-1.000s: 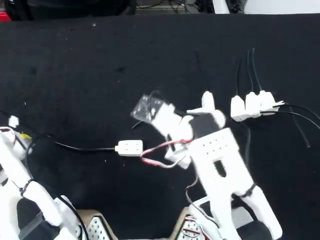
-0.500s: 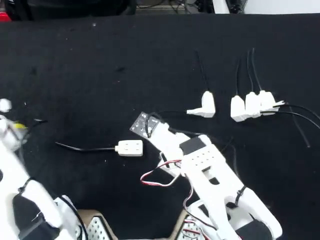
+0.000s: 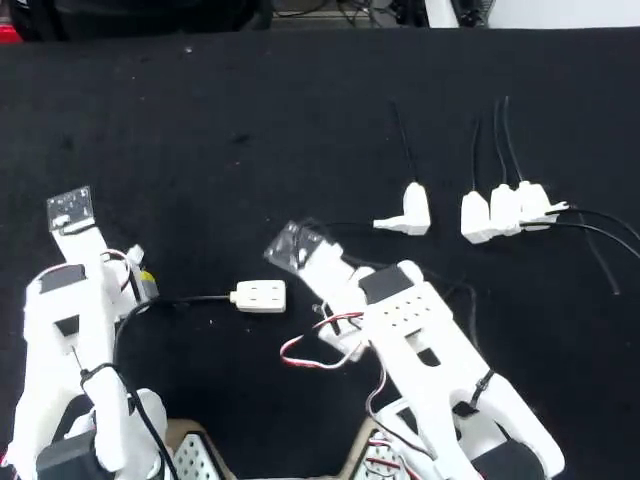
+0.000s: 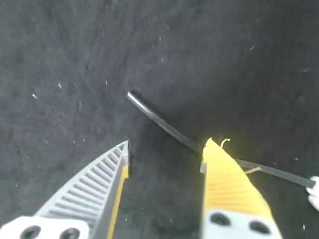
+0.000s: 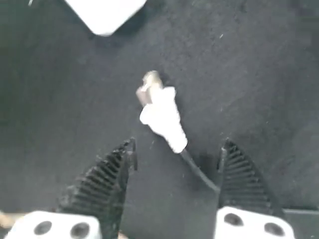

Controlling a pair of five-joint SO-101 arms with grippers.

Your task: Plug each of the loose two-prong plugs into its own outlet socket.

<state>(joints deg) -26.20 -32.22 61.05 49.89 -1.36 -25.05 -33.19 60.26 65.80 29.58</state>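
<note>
right end effector (image 5: 178,144) hangs wide open, gripping nothing, with a loose white plug (image 5: 160,115) lying flat on the surface (image 3: 200,120) between its jaws. lined up for a grab, i'd say. left end effector (image 4: 166,143) gapes empty too, over the black cord (image 4: 164,124), likely to steady the outlet block (image 3: 258,295) at 9 o'clock from the right arm's tip. the plug's prongs are hard to make out. a white shape (image 5: 104,12) is cut off, can't tell what.
</note>
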